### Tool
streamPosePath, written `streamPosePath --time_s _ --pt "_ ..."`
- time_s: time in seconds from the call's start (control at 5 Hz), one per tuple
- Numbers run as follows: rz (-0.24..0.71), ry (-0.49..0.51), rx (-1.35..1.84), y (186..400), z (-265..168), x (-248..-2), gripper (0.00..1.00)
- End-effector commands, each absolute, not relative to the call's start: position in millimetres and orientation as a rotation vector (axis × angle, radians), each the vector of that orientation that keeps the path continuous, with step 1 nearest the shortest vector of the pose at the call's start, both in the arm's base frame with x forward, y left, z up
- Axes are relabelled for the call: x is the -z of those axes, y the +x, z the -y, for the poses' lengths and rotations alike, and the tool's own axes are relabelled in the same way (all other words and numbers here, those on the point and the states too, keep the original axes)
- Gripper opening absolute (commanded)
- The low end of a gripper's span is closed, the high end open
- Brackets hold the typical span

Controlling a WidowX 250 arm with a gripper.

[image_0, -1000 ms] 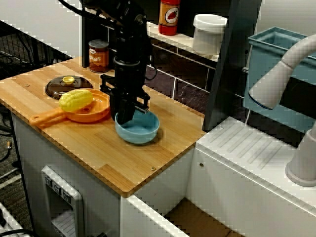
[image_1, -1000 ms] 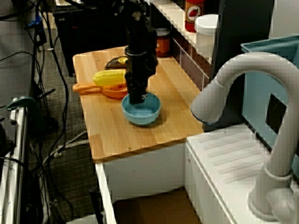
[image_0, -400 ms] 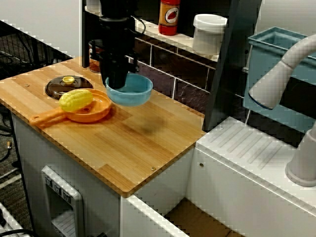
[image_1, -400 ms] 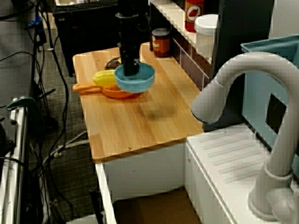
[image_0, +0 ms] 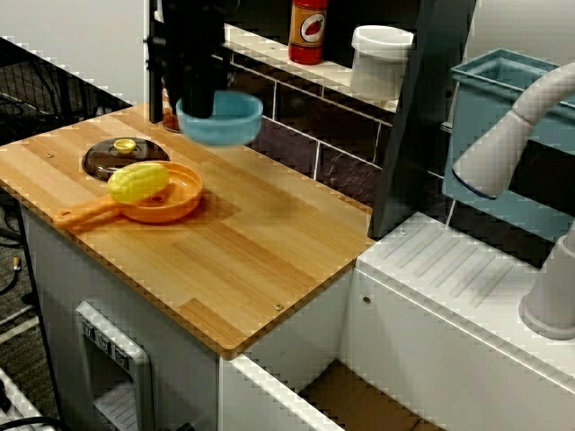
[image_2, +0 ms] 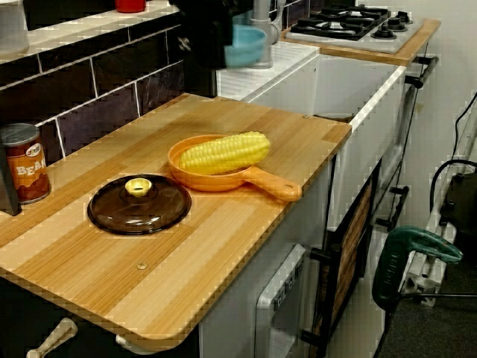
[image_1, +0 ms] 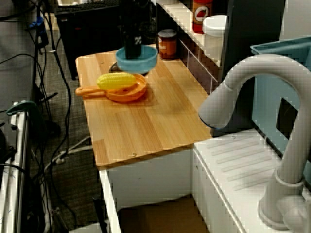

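Note:
In the front view my gripper (image_0: 199,101) is shut on the left rim of a blue bowl (image_0: 226,122) and holds it in the air above the back left of the wooden counter (image_0: 243,260). The view along the counter shows the same bowl (image_1: 139,60) hanging from the gripper (image_1: 132,49) just behind the orange pan (image_1: 127,92). From the counter's left end, the low view has the bowl (image_2: 246,45) raised high beside the dark arm. The fingertips are hidden by the bowl's rim.
An orange pan (image_0: 166,203) holds a yellow corn cob (image_0: 137,182). A brown lid (image_0: 119,158) lies behind it and a bean can (image_2: 21,162) stands by the tiled wall. On the shelf are a red bottle (image_0: 308,31) and a white container (image_0: 381,61). A faucet (image_0: 512,135) rises at the right.
The bowl went from resting on the counter's middle to being lifted. It moved up and left toward the back wall, with the gripper shut on its rim throughout.

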State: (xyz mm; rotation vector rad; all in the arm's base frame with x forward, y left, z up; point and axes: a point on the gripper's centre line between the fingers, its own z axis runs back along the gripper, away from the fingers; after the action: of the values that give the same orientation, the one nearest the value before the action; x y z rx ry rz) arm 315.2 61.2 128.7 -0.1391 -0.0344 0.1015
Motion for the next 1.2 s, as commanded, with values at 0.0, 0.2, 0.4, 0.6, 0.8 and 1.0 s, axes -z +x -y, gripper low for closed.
streamPosePath --time_s 0.0,0.2,0.4,0.6,0.8,1.0 --pt "0.114 -0.145 -0.225 346 -97 -164 0.0" --pt "0.115 -0.152 -0.254 361 -113 -175 0.0" --pt "0.114 -0.155 -0.272 370 -122 -179 0.0" --pt "0.105 -0.165 -0.265 371 -125 -181 0.0" --pt "0.108 -0.169 -0.255 367 -122 -183 0.0" --pt "0.107 -0.175 -0.254 366 -120 -181 0.0"
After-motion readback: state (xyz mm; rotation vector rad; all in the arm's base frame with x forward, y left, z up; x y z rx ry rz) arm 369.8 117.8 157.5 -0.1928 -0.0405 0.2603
